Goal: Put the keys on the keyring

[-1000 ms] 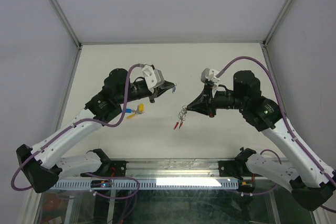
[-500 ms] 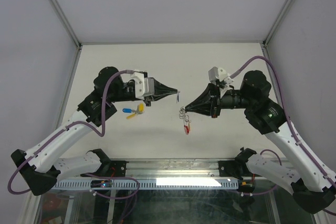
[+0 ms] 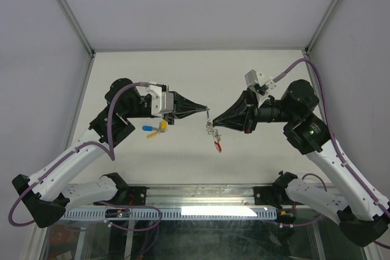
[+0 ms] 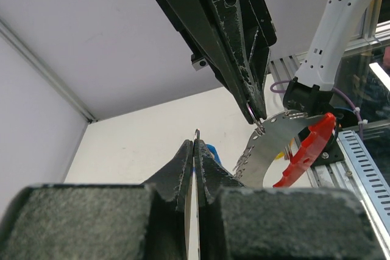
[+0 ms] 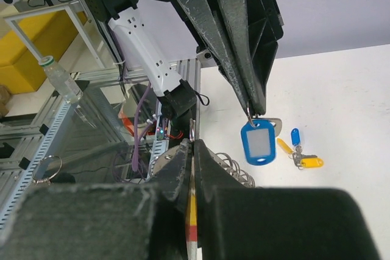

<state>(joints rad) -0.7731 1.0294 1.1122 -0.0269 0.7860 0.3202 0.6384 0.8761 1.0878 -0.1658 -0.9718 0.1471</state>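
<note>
My left gripper (image 3: 206,110) is shut on the small metal ring of a key with a blue tag (image 5: 259,141), which hangs below its tip in the right wrist view. The ring's top pokes out above the left gripper's (image 4: 195,144) closed fingers. My right gripper (image 3: 211,124) is shut on the keyring, whose silvery chain (image 3: 211,131) and red crescent (image 3: 217,145) dangle beneath it. The two tips nearly meet above the table. More keys (image 3: 156,129), with blue and yellow tags, lie on the table under the left arm.
The white table (image 3: 256,77) is walled by pale panels at the back and both sides. An aluminium rail with cables (image 3: 201,211) runs along the near edge between the arm bases.
The left gripper has turned and pointed toward the right one, and the tips have closed in on each other. The keyring's red crescent has swung from the left to hang below the right tip.
</note>
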